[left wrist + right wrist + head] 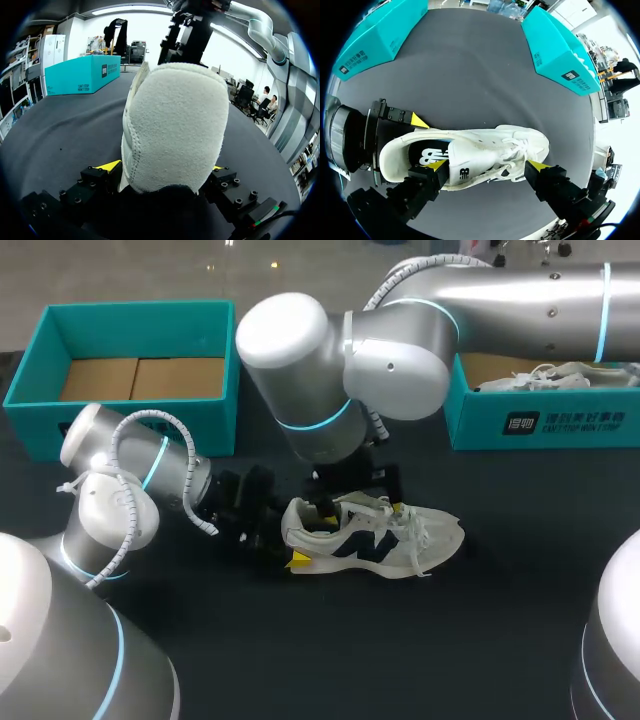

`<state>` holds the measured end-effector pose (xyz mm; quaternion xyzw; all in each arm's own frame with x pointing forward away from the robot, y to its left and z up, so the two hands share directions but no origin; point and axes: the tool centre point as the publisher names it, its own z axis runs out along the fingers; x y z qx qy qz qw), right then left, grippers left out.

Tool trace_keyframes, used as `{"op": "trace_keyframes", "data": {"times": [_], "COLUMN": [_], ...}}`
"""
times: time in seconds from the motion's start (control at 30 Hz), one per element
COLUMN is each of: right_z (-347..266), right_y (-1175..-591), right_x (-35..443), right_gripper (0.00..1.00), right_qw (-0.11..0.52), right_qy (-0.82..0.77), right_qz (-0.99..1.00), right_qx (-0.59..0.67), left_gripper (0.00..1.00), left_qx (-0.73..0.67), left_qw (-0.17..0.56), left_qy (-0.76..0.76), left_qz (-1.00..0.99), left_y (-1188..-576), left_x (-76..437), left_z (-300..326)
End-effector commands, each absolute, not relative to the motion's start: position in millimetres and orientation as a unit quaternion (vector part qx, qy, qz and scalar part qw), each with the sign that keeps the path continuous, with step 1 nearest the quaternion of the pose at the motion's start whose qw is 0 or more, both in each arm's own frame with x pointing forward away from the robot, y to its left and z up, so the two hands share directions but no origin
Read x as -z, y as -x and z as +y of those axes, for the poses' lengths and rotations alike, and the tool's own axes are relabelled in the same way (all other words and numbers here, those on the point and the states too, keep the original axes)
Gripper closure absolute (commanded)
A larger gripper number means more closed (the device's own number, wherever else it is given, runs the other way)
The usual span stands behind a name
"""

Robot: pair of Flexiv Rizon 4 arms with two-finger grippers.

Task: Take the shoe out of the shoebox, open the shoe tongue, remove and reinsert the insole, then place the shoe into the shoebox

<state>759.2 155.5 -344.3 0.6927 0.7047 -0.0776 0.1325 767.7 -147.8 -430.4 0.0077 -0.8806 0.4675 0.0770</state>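
One white suede-and-mesh sneaker (375, 538) with a navy side emblem stands sole-down on the dark matte tabletop (400, 660) near two teal cardboard shoeboxes (130, 430) (540, 420), its fuzzy heel clamped in the left pincer (164, 167), while the right pincer (487, 165) hangs over its midsection, fingers apart.

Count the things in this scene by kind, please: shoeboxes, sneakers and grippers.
Teal shoeboxes: 2 (left shoebox, right shoebox)
White sneakers: 2 (sneaker on the table, sneaker in the right shoebox)
Grippers: 2 (left gripper, right gripper)
Total: 6
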Motion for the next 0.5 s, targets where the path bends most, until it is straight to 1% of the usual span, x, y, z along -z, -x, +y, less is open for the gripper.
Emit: {"op": "trace_keyframes", "data": {"times": [0.03, 0.17, 0.5], "right_z": [163.7, 159.3, 120.4], "right_y": [-768.6, -770.9, -778.1], "right_x": [358.2, 361.3, 350.4], "right_gripper": [0.00, 0.00, 0.00], "right_qw": [0.124, 0.130, 0.147], "right_qy": [-0.692, -0.695, -0.714], "right_qz": [0.705, 0.700, 0.673], "right_qx": [0.090, 0.102, 0.130], "left_gripper": [1.00, 1.00, 1.00], "left_qx": [-0.467, -0.467, -0.467], "left_qw": [0.077, 0.077, 0.077], "left_qy": [-0.008, -0.008, -0.008], "left_qz": [-0.881, -0.881, -0.881], "left_y": [-768.8, -768.8, -768.8], "left_x": [432.4, 432.4, 432.4], "left_z": [-147.3, -147.3, -147.3]}}
